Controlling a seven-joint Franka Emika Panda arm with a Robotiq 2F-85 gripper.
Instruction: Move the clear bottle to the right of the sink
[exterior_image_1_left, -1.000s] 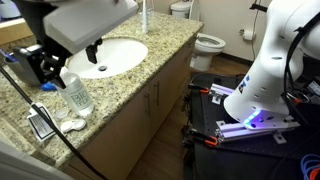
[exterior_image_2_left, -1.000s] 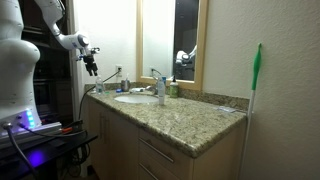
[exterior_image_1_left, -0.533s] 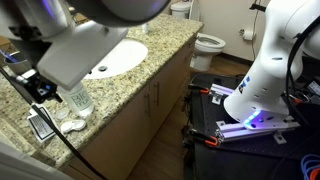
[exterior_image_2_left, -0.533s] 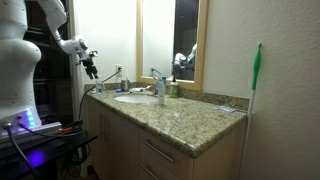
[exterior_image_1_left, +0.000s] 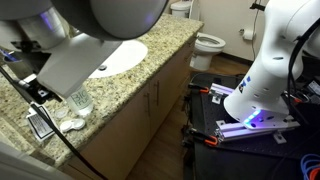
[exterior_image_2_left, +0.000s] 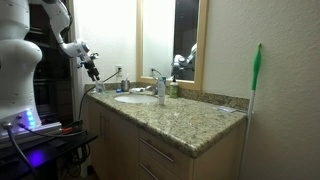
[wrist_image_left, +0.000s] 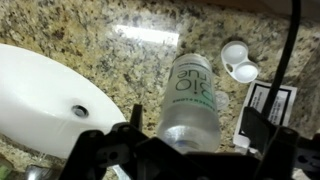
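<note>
Since the arm's bulk fills the upper half of an exterior view, the gripper itself is hidden there. The clear bottle (exterior_image_1_left: 79, 98) stands upright on the granite countertop (exterior_image_1_left: 150, 68), at about 7 o'clock from the sink (exterior_image_1_left: 122, 56) and just off its rim. A small white case (exterior_image_1_left: 70, 125) and a card (exterior_image_1_left: 41, 124) lie at 6 to 7 o'clock of the bottle, near it. Nothing visibly touches the bottle.

From the opposite side of the room, the gripper (exterior_image_2_left: 92, 69) hangs in the air at 10 o'clock of the sink (exterior_image_2_left: 134, 97), clearly above the counter edge and short of grasp height. At this size I cannot tell how its fingers stand, and the bottle beneath it is too small to pick out with confidence. Other bottles stand at 3 o'clock of the faucet (exterior_image_2_left: 158, 89).

Looking down through the wrist view, the gripper (wrist_image_left: 190, 152) has its fingers (wrist_image_left: 112, 148) spread apart, with the bottle (wrist_image_left: 192, 95) framed between them and running up toward 12 o'clock. The sink (wrist_image_left: 40, 95) lies at 9 o'clock of the bottle, the white case (wrist_image_left: 237, 60) at 1 o'clock and the card (wrist_image_left: 270, 100) at 3 o'clock.

By my reading, only the lining-up above the bottle is done. Descending, closing, lifting, carrying across and setting down all remain.
</note>
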